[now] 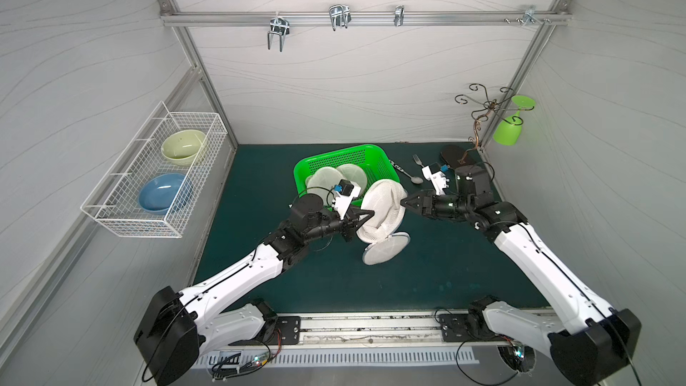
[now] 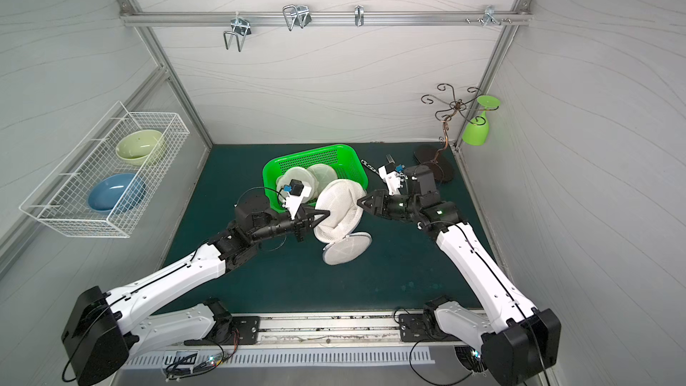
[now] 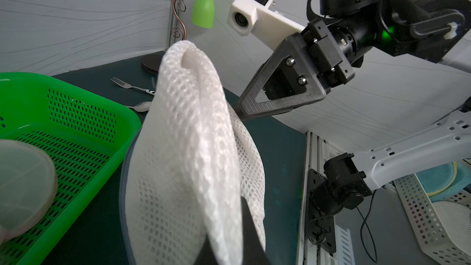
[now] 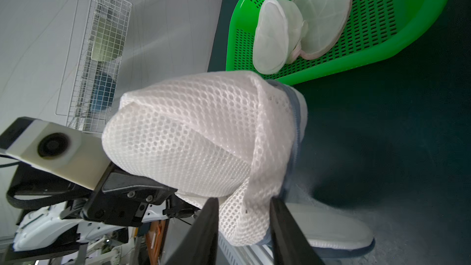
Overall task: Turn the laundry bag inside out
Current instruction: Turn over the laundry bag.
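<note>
wire basket (image 1: 122, 225) on the wall: green bowl (image 1: 183, 144), blue bowl (image 1: 163, 193). left gripper (image 1: 371, 213) clamped tight on the laundry bag (image 1: 384, 198) mesh. Bag sits mid-mat (image 1: 297, 276), lifted and bunched between both grippers, just in front of the green basket (image 1: 382, 154). Its flat round end (image 1: 386, 248) lies on the mat. right gripper (image 1: 404, 202) has narrow jaws, pinching a mesh fold on the opposite side. Behind it: fork (image 1: 417, 160), spoon (image 1: 415, 179). green goblet (image 1: 506, 131) hangs on the corner stand (image 1: 479, 116).
</note>
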You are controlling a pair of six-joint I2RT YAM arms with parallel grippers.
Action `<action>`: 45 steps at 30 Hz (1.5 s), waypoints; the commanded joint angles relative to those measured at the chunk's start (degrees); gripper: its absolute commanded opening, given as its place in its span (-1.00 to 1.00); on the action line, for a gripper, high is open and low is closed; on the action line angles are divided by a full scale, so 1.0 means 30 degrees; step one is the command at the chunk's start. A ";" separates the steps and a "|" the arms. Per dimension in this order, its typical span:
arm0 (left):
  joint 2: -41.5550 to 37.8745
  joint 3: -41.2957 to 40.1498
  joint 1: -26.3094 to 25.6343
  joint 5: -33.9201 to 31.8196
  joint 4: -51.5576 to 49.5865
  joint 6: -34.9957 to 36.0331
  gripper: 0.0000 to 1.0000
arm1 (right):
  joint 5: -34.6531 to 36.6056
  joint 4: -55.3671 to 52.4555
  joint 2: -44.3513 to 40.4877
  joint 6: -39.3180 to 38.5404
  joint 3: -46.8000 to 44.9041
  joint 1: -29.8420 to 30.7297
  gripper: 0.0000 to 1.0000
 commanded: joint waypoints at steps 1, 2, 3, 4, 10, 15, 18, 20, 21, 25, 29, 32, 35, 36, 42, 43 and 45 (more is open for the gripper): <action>0.0005 0.0385 0.0011 0.0586 0.2109 -0.0398 -1.00 | -0.0643 -0.0136 0.0366 -0.0456 0.0608 0.0077 -0.68; -0.0074 0.0354 -0.0001 0.0583 0.2293 -0.0472 -1.00 | -0.0521 -0.0322 0.0379 -0.0553 0.0727 -0.0022 -0.86; -0.0108 0.0303 0.0000 0.0551 0.2439 -0.0551 -1.00 | -0.0323 -0.0590 0.0358 -0.0644 0.0863 -0.0189 -1.00; -0.0195 0.0260 -0.0001 0.0507 0.2489 -0.0605 -1.00 | -0.0140 -0.0775 0.0377 -0.0698 0.0952 -0.0364 -1.00; -0.0326 0.0200 0.0025 0.1722 0.4551 -0.1458 -1.00 | 0.1583 -0.1924 0.0391 -0.0780 0.0764 -0.1818 -1.00; 0.0021 0.0583 0.0006 0.3928 0.7260 -0.3351 -1.00 | 0.0343 -0.0908 0.1366 0.0079 -0.0726 -0.1806 -1.00; 0.0184 0.0941 -0.0001 0.4487 0.8481 -0.4243 -1.00 | -0.0971 -0.1314 0.2360 -0.0937 -0.0412 -0.0527 -1.00; 0.0134 0.0962 0.0007 0.3942 0.8909 -0.4420 -1.00 | -0.1641 -0.1911 0.2807 -0.2366 0.0113 0.0427 -1.00; 0.0072 0.0911 0.0021 0.3416 0.8958 -0.4370 -1.00 | -0.1870 -0.2269 0.2943 -0.2934 0.0348 0.0688 -1.00; -0.0297 0.0881 -0.0001 0.0800 0.7504 -0.4025 -1.00 | 0.0002 -0.3110 0.2327 -0.3494 0.0825 0.0053 -0.22; -0.0537 0.1074 0.0032 -0.1653 0.4740 -0.4276 -1.00 | 0.1606 -0.2675 0.0217 -0.2659 0.0319 -0.2672 0.11; -0.0592 0.1159 0.0189 -0.2872 0.3468 -0.5151 -1.00 | 0.2481 -0.2289 -0.1348 -0.3668 0.0067 -0.3411 0.17; -0.0566 0.0964 0.0490 -0.3812 0.3438 -0.6615 -1.00 | 0.0632 -0.0630 -0.2652 -0.4844 -0.0739 -0.3221 0.20; -0.0553 0.0940 0.0609 -0.3986 0.3521 -0.7102 -1.00 | 0.0083 0.0129 -0.3085 -0.5123 -0.1199 -0.2938 0.21; -0.0376 0.1063 0.1176 -0.4860 0.4252 -1.0974 -1.00 | 0.0088 0.4300 -0.6023 -0.9568 -0.4540 0.0595 0.39; -0.0339 0.1201 0.1180 -0.5003 0.4227 -1.1543 -1.00 | 0.0578 0.5151 -0.6257 -1.0108 -0.5030 0.1016 0.41; -0.0240 0.1512 0.1215 -0.5022 0.4116 -1.2338 -1.00 | 0.1545 0.6225 -0.6028 -1.0493 -0.5341 0.1443 0.43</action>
